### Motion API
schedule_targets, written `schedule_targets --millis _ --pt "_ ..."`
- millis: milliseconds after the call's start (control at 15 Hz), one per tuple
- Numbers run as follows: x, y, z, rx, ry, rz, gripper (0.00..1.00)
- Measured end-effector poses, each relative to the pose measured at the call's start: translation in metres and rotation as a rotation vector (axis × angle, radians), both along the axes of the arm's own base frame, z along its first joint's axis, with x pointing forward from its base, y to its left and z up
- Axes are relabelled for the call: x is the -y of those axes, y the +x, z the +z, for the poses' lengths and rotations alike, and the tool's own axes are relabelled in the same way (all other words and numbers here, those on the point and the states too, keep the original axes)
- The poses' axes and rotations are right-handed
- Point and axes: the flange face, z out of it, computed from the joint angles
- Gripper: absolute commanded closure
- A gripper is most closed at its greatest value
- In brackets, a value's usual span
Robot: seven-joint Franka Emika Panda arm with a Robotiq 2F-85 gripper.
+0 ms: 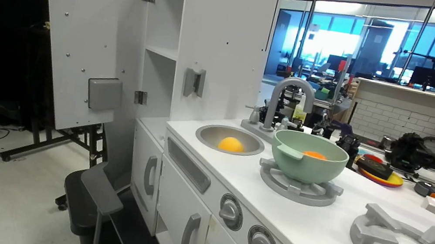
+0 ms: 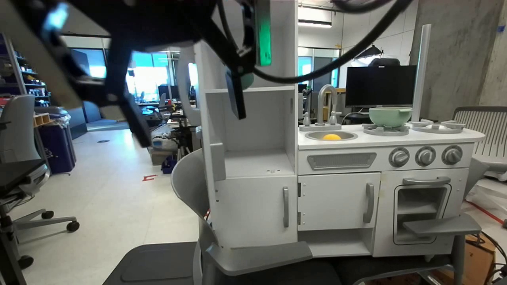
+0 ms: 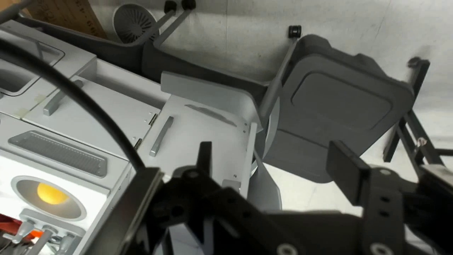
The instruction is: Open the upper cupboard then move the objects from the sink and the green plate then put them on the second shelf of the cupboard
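Sink (image 1: pixel 213 133) with one toy (image 1: pixel 232 144), bowl (image 1: pixel 307 169) apparently one

- Place is looking like a robotics lab with office furnishings.
- Robot gripper (image 3: pixel 271 161) and toy kitchen (image 2: pixel 336 202) are sharing the room.
- Black monitor (image 2: pixel 380 86) is standing behind the toy kitchen.
- Wheeled chair (image 2: pixel 16 126) is standing off to one side.
- Glass panes (image 1: pixel 324 38) are spanning the background; black equipment (image 1: pixel 418 151) is lying nearer.

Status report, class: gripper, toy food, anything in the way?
Gripper open, empty. Cupboard open; yellow piece in sink, orange piece in green bowl. Possibly in the way: chair armrest before low door.
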Motion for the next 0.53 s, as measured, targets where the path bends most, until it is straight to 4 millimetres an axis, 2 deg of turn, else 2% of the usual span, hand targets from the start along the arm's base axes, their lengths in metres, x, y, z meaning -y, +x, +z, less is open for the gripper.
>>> schedule_targets --millis 133,267,400,533 --pt "0.001 -0.021 0.018 -0.032 -0.045 0.028 0.0" --pt "0.022 -0.022 0.05 -0.044 -0.099 0.019 0.0" --pt "0.056 -0.009 0.085 -0.03 -0.132 -0.014 0.0" --pt "0.096 0.015 0.114 -0.019 -0.143 -0.055 0.0"
